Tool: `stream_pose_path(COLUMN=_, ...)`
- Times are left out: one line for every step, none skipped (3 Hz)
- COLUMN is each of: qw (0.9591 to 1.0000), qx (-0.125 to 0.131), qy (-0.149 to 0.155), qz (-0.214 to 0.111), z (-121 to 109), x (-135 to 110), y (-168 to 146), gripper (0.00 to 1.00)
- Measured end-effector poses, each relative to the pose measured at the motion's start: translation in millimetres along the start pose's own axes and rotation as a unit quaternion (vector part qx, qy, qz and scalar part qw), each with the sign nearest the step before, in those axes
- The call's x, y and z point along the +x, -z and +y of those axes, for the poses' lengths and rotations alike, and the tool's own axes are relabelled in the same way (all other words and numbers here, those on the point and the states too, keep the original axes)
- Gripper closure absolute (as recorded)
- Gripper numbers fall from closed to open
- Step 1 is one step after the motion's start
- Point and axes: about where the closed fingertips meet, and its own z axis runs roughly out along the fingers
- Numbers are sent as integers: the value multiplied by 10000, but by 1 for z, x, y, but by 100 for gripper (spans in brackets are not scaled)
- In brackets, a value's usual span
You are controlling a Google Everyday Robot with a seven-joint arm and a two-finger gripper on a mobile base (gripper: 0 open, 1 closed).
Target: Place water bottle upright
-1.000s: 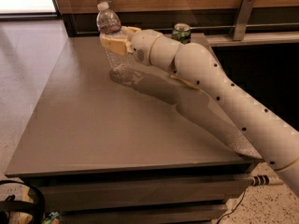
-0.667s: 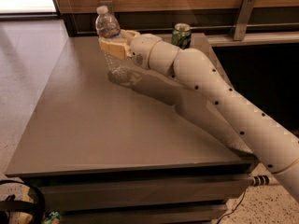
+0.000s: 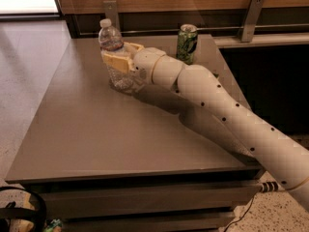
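Progress looks nearly complete: the water bottle [image 3: 110,36] stands upright, cap on top, near the far left corner of the table [image 3: 120,144]. Its base is on or just above the surface; I cannot tell which. The gripper [image 3: 117,54] is closed around the bottle's middle, one finger on each side. A green can [image 3: 187,43] stands apart to the right. What is left, I judge, is letting go and drawing clear.

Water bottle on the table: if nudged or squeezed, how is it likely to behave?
The bottle, held mid-body by the gripper, looks thin and ribbed, so it probably dents under a squeeze. Standing tall and narrow on the table, it could tip if pushed high; lying down it would likely roll.
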Motion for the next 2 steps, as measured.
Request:
stream_pose_path(qw=9999, qx=51, qy=-88, qz=6, z=3, x=10, y=4, gripper=100)
stream_pose_path(qw=9999, qx=59, qy=-103, qz=6, z=3, x=10, y=5, gripper=100)
